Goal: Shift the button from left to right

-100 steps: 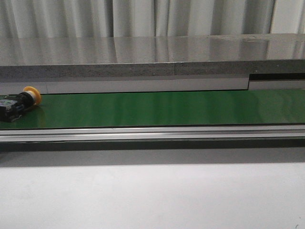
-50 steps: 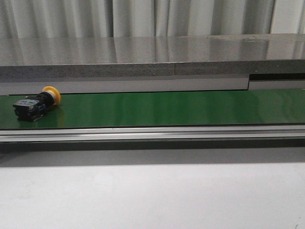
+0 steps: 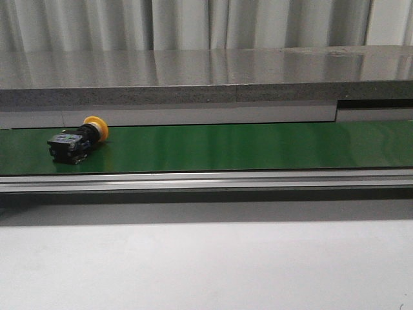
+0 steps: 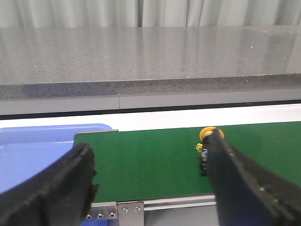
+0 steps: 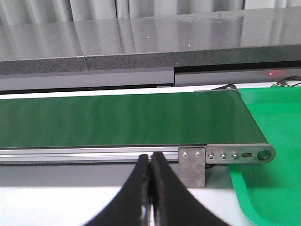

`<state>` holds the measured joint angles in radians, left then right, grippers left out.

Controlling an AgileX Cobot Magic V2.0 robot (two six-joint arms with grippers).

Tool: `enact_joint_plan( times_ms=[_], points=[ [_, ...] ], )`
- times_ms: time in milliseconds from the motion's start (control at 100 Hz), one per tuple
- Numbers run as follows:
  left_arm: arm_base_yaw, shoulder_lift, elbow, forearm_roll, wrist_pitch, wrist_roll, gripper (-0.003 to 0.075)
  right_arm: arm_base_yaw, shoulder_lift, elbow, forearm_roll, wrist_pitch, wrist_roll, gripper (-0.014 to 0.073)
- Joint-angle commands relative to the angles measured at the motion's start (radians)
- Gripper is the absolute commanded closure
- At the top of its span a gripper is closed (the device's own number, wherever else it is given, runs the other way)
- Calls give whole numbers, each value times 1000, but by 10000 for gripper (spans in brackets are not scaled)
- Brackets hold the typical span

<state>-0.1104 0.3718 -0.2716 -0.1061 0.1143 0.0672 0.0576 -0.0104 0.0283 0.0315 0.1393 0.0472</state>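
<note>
The button [image 3: 77, 141] lies on its side on the green conveyor belt [image 3: 245, 146] toward its left end, yellow-orange cap pointing to the far right, black body toward the left. In the left wrist view the button [image 4: 204, 141] is partly hidden behind one finger. My left gripper [image 4: 150, 150] hangs open before the belt's front rail with nothing between its fingers. My right gripper [image 5: 151, 159] is shut and empty, in front of the belt's right end [image 5: 225, 117]. Neither gripper shows in the front view.
A blue tray [image 4: 33, 150] sits at the belt's left end and a green tray [image 5: 277, 136] at its right end. A grey stone ledge [image 3: 206, 77] runs behind the belt. A metal rail [image 3: 206, 179] fronts it, with white tabletop [image 3: 206, 265] nearer.
The button has travelled to the right along the belt, from the left edge of the front view to about a fifth of the way across. Its pose is unchanged.
</note>
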Motion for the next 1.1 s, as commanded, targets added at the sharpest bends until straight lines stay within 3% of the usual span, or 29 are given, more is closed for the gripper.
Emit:
enact_joint_plan(
  times_ms=[0,190,660,960,1090],
  points=[
    [-7,4,-27,-9,-87,0,397,-1,-20,-15,-5,-83,-1,660],
    [-7,4,-27,-7,-87,0,739,-1,-20,-15,-5,-83,-1,660],
    [-7,4,-27,-7,-87,0,741,-1,-20,-15,-5,-89,-1,660],
    [-7,4,-27,-7,-87,0,741,-1,-20,-21,-4,-209,-1,660],
    [-7,4,-27,-7,-87,0,741,-1,-12,-73,38,-162,-1,660]
  ],
)
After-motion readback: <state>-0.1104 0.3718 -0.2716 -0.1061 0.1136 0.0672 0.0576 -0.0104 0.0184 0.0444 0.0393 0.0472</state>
